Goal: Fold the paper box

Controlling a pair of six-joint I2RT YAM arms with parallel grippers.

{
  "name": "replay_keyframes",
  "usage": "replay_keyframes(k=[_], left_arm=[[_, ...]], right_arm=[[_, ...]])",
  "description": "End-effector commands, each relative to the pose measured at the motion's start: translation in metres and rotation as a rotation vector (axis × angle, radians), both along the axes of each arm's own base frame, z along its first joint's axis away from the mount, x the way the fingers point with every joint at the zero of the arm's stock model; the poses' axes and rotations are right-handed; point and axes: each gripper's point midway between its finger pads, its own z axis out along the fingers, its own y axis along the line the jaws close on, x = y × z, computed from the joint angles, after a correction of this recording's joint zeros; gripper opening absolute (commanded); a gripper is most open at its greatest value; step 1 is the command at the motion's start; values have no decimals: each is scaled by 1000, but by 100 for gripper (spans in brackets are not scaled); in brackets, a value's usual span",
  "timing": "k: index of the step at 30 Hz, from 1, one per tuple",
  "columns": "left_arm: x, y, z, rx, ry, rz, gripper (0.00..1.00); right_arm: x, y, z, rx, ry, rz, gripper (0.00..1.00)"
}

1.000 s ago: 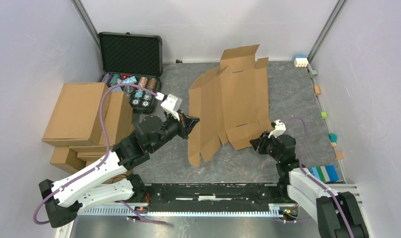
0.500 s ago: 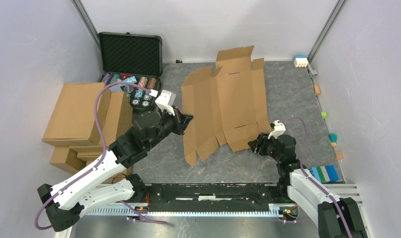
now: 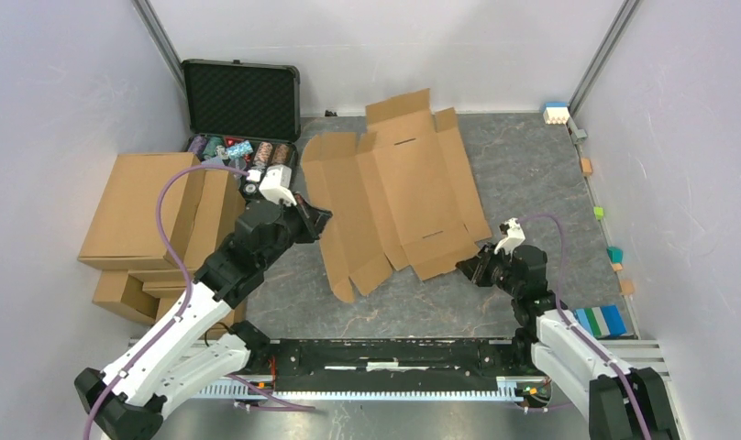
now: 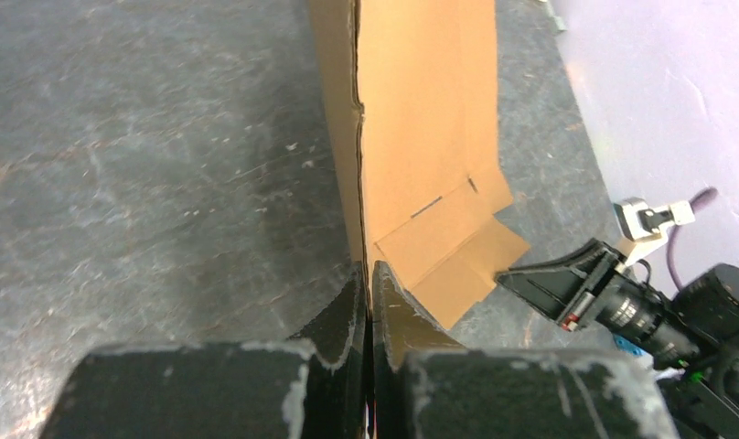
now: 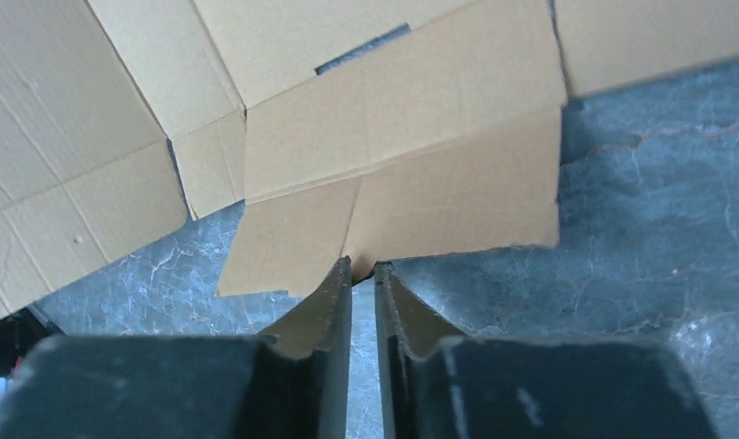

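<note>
Lower right in the top view, the right pincer (image 5: 363, 267) sits almost closed at the near flap of the paper box (image 3: 394, 192); I cannot tell whether it has a grip. Left of centre, the left pincer (image 4: 368, 274) is clamped on the box's side edge, probably to steer or lift it. The sheet lies unfolded mid-surface (image 3: 532, 165).

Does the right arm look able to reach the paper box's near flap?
Probably yes: the right gripper sits at the near flap edge of the paper box, nothing between them.
</note>
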Motion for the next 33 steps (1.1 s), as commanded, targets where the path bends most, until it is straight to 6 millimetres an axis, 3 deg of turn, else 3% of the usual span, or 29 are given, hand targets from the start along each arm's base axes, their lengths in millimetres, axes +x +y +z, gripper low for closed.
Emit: replay_keyframes(k=[1, 3, 7, 13, 17, 23, 25, 28, 31, 33], left_arm=[[2, 20, -19, -45, 79, 85, 2], [5, 34, -32, -28, 117, 126, 2], [10, 44, -52, -1, 175, 134, 2], [15, 52, -76, 36, 252, 150, 2], [20, 73, -85, 121, 240, 214, 2], [21, 81, -94, 181, 263, 231, 2], [21, 74, -97, 153, 277, 212, 2], [20, 44, -92, 1, 284, 111, 2], [17, 10, -77, -162, 288, 6, 2], [13, -9, -63, -181, 263, -36, 2]], right_arm=[[8, -3, 5, -22, 23, -25, 15], [12, -16, 1, -102, 20, -61, 7], [19, -37, 1, -217, -7, -126, 4], [20, -48, -5, -301, -33, -127, 4], [22, -59, -8, -348, -37, -166, 3], [30, -58, -4, -375, -23, -133, 2], [29, -52, -1, -359, -35, -106, 0], [20, -29, 5, -238, -78, -25, 0], [11, -14, 3, -153, -75, 11, 0], [7, -12, -2, -153, -61, 20, 0]])
